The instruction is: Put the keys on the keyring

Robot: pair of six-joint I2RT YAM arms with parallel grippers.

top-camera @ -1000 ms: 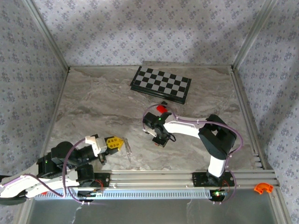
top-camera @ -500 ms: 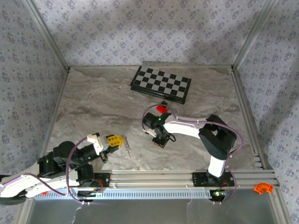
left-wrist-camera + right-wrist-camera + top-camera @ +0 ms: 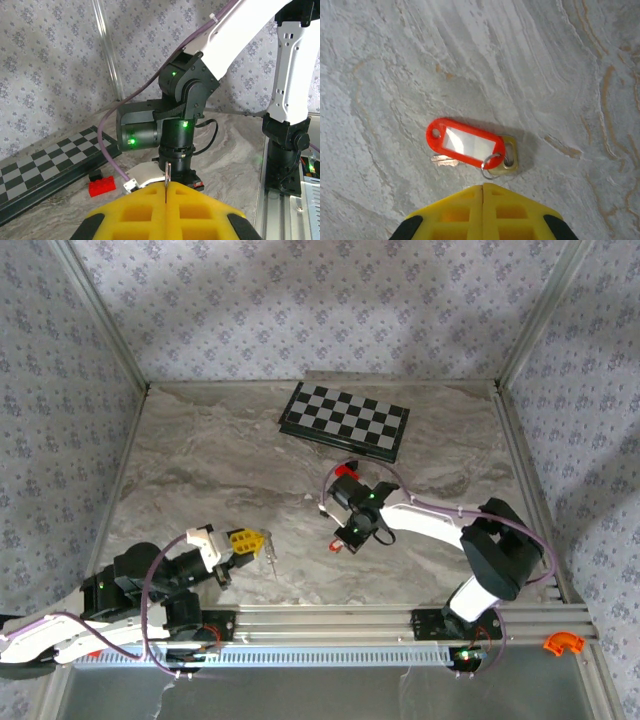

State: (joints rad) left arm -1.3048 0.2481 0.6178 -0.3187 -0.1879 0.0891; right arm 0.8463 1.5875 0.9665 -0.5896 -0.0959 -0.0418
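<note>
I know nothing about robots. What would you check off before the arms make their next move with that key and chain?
1. Left end effector grips the chain: ok, pinched between closed fingers.
2. Key with red tag lies free on the table: ok.
3. Right end effector sits close to the key: ok, key just past its fingertips.
4. Right end effector open for picking: not ok, shut and empty.
5. Chain end unclasped for threading: cannot tell.

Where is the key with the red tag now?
In the right wrist view the key with the red tag lies flat on the marble table, just ahead of the shut jaws of the right gripper.
</note>
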